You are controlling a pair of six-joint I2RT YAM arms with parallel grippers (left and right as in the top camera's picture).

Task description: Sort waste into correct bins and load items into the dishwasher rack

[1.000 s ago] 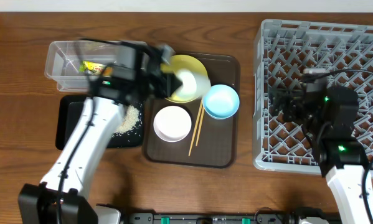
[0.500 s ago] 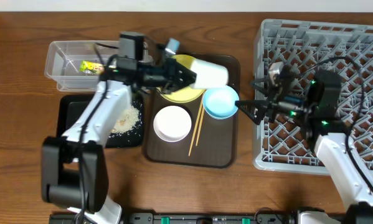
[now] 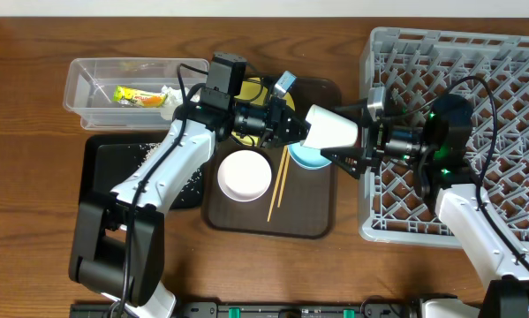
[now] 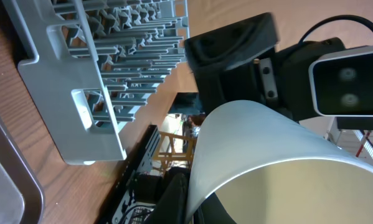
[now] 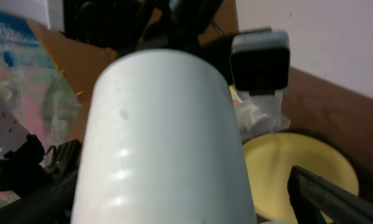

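The small white cup (image 3: 333, 129) hangs on its side above the light blue bowl (image 3: 301, 159). My left gripper (image 3: 297, 125) is shut on the cup's rim (image 4: 261, 134), pinching the wall. The right gripper (image 3: 345, 140) is open, with a finger on either side of the cup's body (image 5: 167, 124); one dark finger (image 5: 326, 193) stands apart from it. The white bowl (image 3: 244, 174), chopsticks (image 3: 277, 187) and yellow plate (image 3: 252, 87) lie on the brown tray (image 3: 313, 221). The grey rack (image 3: 485, 79) is at the right.
The clear tub (image 3: 92, 78) at the back left holds the snack wrapper (image 3: 132, 94) and tissue (image 3: 170, 95). In front of it lies the black tray (image 3: 101, 172) with rice crumbs (image 3: 193, 181), largely under my left arm.
My left gripper carried the cup rightward from above the yellow plate. The right gripper came left out of the rack and now brackets the cup.
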